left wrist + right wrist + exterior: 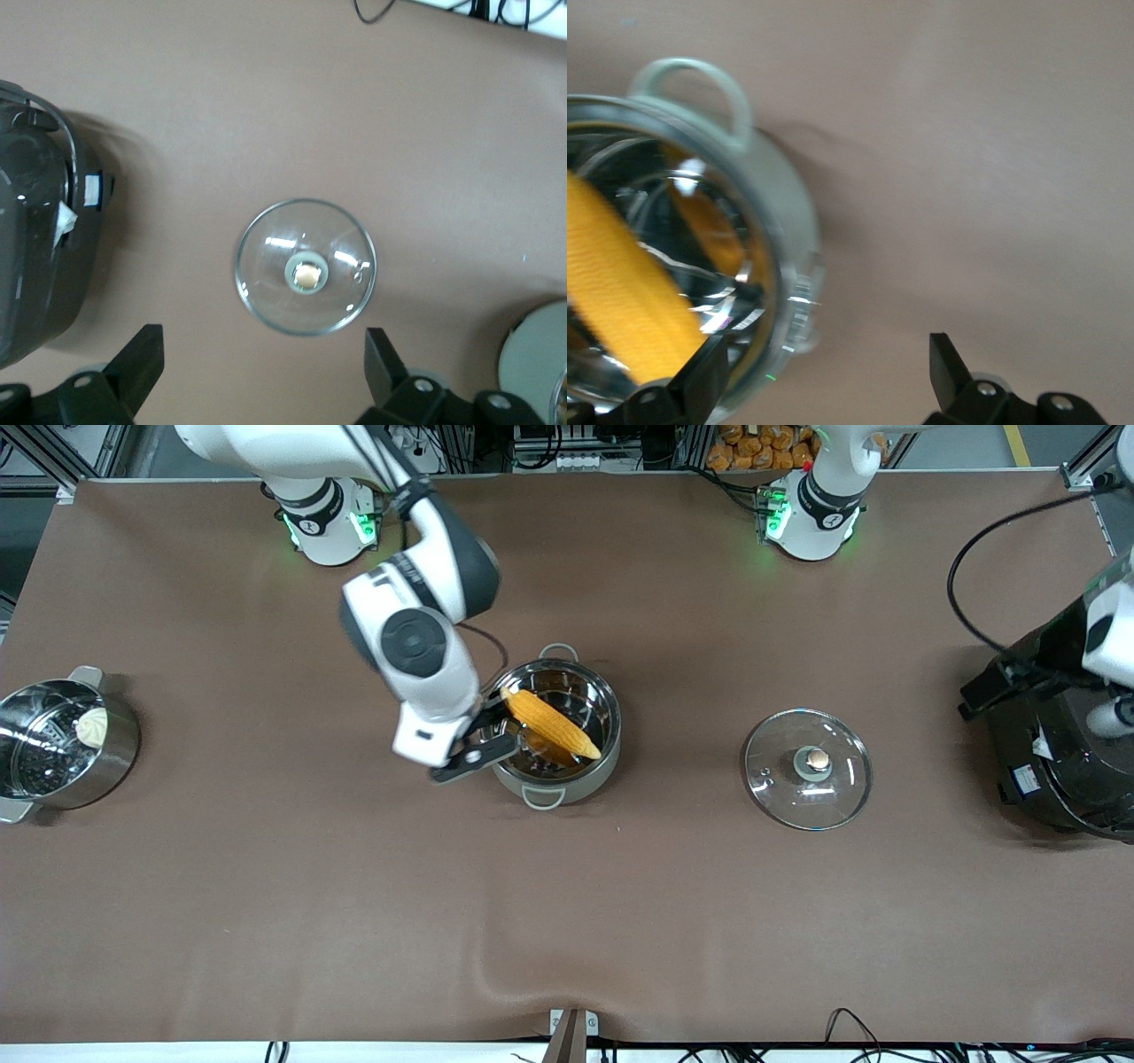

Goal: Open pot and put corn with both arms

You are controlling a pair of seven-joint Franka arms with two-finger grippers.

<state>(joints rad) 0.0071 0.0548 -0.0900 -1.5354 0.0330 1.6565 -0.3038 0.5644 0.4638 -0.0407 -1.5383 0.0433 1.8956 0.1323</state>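
Corn (551,724) lay slanted in open pot (595,769) at table centre. Right gripper (483,740) beside pot rim, fingers spread, empty. Left gripper (264,376) (high up) over lid (807,769), fingers wide apart, empty.

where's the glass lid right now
The glass lid lies flat on the table, knob up, between the open pot and the black cooker, toward the left arm's end.

Two glossy white arms (416,646) with dark grey joint caps stand on round bases (323,522) glowing green at the frame's upper edge. Black cable runs along one. Black grippers (474,748) show silver screws (416,385).
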